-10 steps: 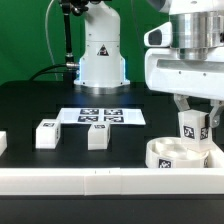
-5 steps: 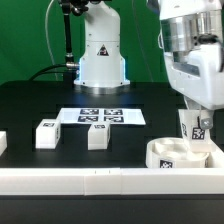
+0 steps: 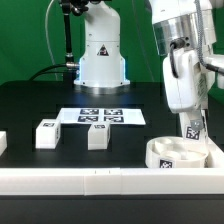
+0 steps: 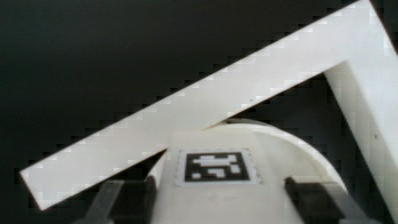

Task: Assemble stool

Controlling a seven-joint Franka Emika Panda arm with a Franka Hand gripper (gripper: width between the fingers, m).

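Seat point(image 3: 178, 153): lies in the rail point(image 3: 100, 180) corner at the exterior view's right. Just above it you see a tilted leg point(image 3: 192, 130), tag outward, clamped in the gripper point(image 3: 192, 124); you cannot tell whether it touches the seat. The fingers point(image 4: 118, 196) flank it. Two loose legs point(image 3: 47, 134) point(image 3: 97, 136) lie near the marker board point(image 3: 100, 116)

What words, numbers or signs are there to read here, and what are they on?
No words or numbers can be read.
Black triangle sign on the robot's base: symbol too small to read.
Black-and-white square patterns, no letters: marker board, seat, leg above it, loose legs.
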